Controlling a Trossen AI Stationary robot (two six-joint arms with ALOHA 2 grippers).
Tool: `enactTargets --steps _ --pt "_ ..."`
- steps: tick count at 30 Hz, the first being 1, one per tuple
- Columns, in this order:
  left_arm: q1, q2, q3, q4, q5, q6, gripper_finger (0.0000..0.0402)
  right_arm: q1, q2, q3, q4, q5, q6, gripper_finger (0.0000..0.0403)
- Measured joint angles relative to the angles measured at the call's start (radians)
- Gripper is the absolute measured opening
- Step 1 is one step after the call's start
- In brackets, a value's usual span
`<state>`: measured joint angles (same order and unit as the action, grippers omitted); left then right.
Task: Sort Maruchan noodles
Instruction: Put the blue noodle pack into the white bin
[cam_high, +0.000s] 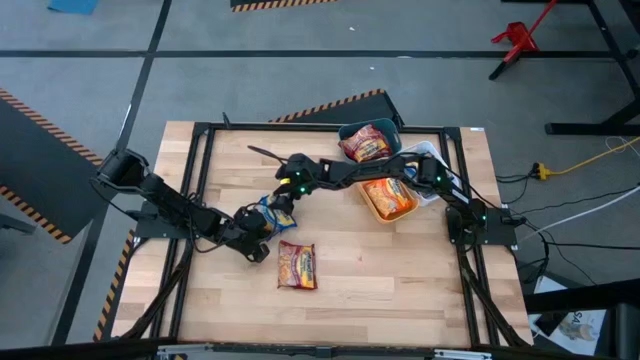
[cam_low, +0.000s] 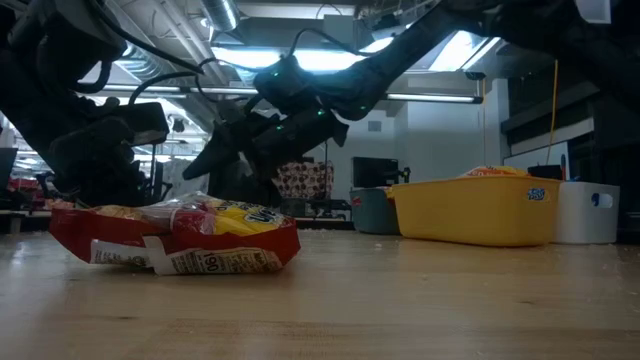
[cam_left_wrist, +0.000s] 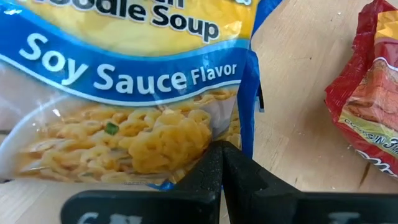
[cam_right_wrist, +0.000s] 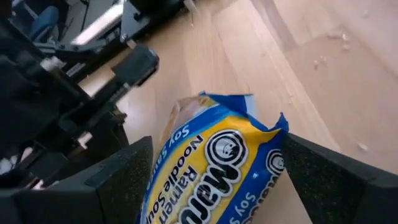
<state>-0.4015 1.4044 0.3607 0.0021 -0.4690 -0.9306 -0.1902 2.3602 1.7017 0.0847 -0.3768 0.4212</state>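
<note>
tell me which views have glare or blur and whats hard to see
Low view: ceiling lights backlight the arms into dark shapes, though the red packet and yellow bin read clearly. Left wrist view: the blue-and-yellow packet fills much of the picture, its print sharp, some sheen on the plastic. Right wrist view: background arm blurred. High view: evenly lit.

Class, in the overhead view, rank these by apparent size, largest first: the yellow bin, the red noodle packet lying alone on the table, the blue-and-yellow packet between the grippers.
1. Yellow bin
2. Red packet
3. Blue-and-yellow packet, partly hidden by the grippers, so unsure.
</note>
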Motion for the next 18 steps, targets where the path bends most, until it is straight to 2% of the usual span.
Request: enactTargets --steps 3,8,11,14,18 --pt "0.0 0.003 0.0 0.0 -0.004 -0.001 0.0 -0.001 0.007 0.016 -0.048 -0.019 0.001 0.0344" --pt "0.0 0.019 0.001 0.009 -0.006 -0.002 0.0 -0.015 0.001 0.016 -0.107 0.014 0.018 0.0344" --pt "0.0 0.022 0.0 0.016 -0.007 -0.009 0.0 -0.043 -0.013 0.015 -0.167 -0.03 0.039 0.0344" --pt "0.0 0.023 0.0 0.016 -0.013 -0.002 0.0 -0.065 -0.027 0.014 -0.169 -0.045 0.044 0.0344" --pt "0.0 0.023 0.0 0.016 -0.019 -0.002 0.0 -0.077 -0.042 0.015 -0.151 -0.011 0.046 0.0344"
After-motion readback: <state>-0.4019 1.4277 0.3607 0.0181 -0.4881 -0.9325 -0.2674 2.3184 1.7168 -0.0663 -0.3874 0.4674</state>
